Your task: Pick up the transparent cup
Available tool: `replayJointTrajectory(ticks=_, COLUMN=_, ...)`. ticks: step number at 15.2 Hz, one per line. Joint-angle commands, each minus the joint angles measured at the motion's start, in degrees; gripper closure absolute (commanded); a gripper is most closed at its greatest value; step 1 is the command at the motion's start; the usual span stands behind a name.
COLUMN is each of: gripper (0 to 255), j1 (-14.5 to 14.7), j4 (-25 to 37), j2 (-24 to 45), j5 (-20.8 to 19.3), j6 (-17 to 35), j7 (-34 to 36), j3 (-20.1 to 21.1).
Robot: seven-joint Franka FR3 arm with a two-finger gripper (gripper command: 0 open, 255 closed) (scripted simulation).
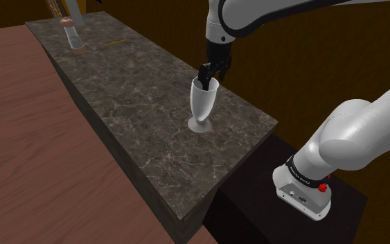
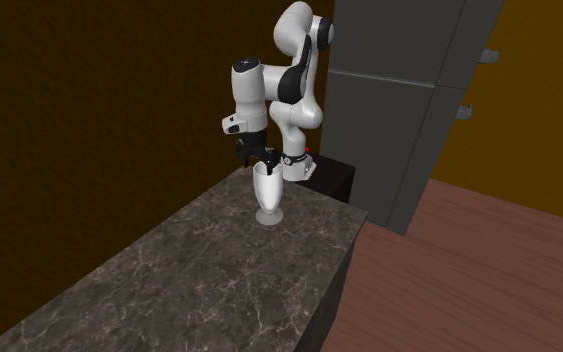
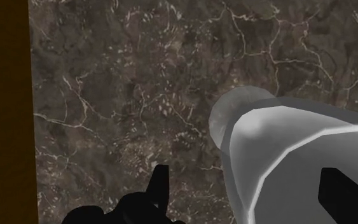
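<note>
1 cup [image 1: 201, 104], upright, rim btwn tool [image 1: 211, 80] jaws

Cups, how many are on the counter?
1. The cup stands upright on the dark counter, fingers at its rim. A different small object stands at the far end.

One of most things, two of a few parts.
One pale grey-white footed cup [image 1: 204, 104] mid-frame in the shoulder view; one dark veined-marble counter [image 1: 138, 104]; one small brown-topped bottle [image 1: 73, 36] and one thin yellow stick [image 1: 114, 43] upper left; one white arm [image 1: 366, 132]; one black gripper [image 1: 210, 80] with two fingers [image 3: 160, 184]; one black box stand [image 1: 252, 194] lower right; one tall dark grey cabinet [image 2: 419, 100] with two handles [image 2: 487, 55], upper right of the second exterior view.
</note>
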Motion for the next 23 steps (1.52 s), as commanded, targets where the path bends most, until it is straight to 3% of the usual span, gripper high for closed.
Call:
replayJointTrajectory(ticks=1, gripper=255, j1=0.0, j4=-0.2, j2=0.1, j5=0.0, j6=0.3, j7=0.0, j3=0.0)
replayJointTrajectory(ticks=10, gripper=255, j1=0.0, j4=-0.2, j2=0.0, j5=0.0, j6=0.2, j7=0.0, j3=0.0)
replayJointTrajectory(ticks=23, gripper=255, j1=-0.1, j4=8.2, j2=-1.9, j5=-0.2, j6=-10.1, j7=0.0, j3=-0.5)
